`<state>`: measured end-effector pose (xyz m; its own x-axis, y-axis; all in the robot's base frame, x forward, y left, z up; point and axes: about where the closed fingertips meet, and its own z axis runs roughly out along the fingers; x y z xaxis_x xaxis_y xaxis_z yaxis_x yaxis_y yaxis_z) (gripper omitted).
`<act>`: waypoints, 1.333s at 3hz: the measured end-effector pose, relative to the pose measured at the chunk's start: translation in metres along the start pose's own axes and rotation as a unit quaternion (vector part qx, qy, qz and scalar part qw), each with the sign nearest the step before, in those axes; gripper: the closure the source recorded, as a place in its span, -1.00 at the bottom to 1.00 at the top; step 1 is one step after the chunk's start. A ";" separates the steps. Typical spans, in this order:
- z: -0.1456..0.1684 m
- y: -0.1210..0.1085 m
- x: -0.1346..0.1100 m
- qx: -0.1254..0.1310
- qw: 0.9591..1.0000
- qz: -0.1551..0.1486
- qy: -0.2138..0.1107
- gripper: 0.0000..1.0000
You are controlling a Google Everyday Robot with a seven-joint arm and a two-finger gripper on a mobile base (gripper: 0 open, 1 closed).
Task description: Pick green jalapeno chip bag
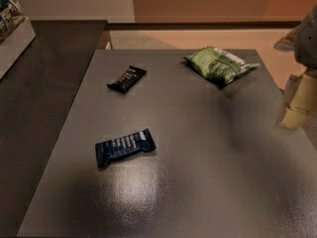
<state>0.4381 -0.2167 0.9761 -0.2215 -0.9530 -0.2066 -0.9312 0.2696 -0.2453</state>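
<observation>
The green jalapeno chip bag (220, 64) lies flat on the grey table (198, 172) at the far right, puffy with white print, one end pointing to the right edge. My gripper (298, 103) hangs at the right edge of the view, beige and blurred, above the table's right side, to the right of the bag and nearer to me. It is apart from the bag and holds nothing that I can see.
A small black wrapped bar (127, 79) lies at the far left of the table. A dark blue wrapped bar (125, 147) lies nearer, left of centre. A darker counter (39, 108) adjoins on the left, with a white box (12, 31) on it.
</observation>
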 end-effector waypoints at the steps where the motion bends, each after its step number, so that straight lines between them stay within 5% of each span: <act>1: 0.000 -0.002 0.000 0.001 1.000 0.001 -0.002 -1.00; 3: -0.069 -0.028 -0.039 0.028 0.997 0.031 -0.061 -1.00; 4: -0.058 -0.058 -0.047 0.035 0.995 0.054 -0.079 -1.00</act>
<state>0.4859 -0.1958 1.0553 -0.2661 -0.8855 -0.3809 -0.8804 0.3842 -0.2781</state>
